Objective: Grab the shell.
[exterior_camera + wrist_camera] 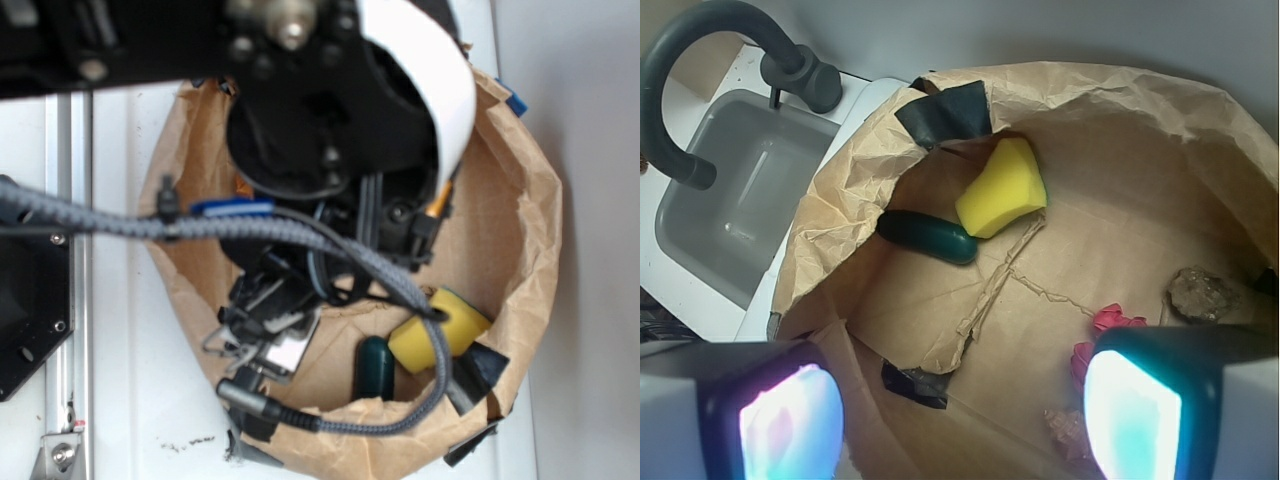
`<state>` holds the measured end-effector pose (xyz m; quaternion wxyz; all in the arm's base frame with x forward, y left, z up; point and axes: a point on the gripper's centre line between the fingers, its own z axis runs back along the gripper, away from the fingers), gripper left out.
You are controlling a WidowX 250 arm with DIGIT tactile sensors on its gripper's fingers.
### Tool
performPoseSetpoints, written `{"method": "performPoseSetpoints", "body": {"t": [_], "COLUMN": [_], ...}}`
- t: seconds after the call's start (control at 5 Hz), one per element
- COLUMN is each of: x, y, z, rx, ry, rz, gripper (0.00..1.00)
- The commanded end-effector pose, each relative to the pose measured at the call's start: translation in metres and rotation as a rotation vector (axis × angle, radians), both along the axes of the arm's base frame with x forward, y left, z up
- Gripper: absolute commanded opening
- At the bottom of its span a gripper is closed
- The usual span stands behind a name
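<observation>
The shell (1068, 430) sits low in the wrist view, right of centre near the bottom edge, a pale ribbed lump on the brown paper floor, just left of the right finger pad and partly cut off by it. In that same view the gripper (960, 415) is spread wide and empty, its two glowing fingers (790, 420) filling the lower left and lower right corners with bare paper between them, and neither pad touches the shell as far as I can see. The red flower (1102, 335) lies just above the shell, right of centre, its lower part hidden behind the right finger. The dark rock (1205, 295) rests further right, near the paper wall. Up toward the middle, the yellow sponge (1002, 188) leans beside the dark green object (930, 238), which lies to its lower left. The paper bag (850, 190) has crumpled walls rising all around, patched with black tape (945, 112) at the top. Outside the bag, in the upper left, is a grey sink (735, 210) with a dark curved faucet (710, 60). In the exterior view, the robot arm (310, 110) and its braided cable (300, 235) cover most of the bag, and the shell is hidden beneath them. Only the yellow sponge and the green object show, at lower right of the bag's interior.
</observation>
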<state>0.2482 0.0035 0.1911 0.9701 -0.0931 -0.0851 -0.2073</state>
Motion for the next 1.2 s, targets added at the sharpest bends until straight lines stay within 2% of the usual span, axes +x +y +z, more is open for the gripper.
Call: {"method": "performPoseSetpoints", "body": {"t": [0.0, 0.2, 0.4, 0.6, 0.8, 1.0], "x": [0.035, 0.035, 0.031, 0.02, 0.019, 0.019], "y": [0.006, 0.016, 0.029, 0.038, 0.039, 0.039], "z": [-0.071, -0.082, -0.08, -0.084, -0.082, -0.082], "rx": [0.111, 0.081, 0.035, 0.021, 0.067, 0.067], "ry": [-0.23, -0.162, -0.065, -0.045, -0.086, -0.086], "rz": [-0.053, -0.106, -0.15, -0.187, -0.175, -0.175], "gripper": [1.0, 1.0, 1.0, 1.0, 1.0, 1.0]}}
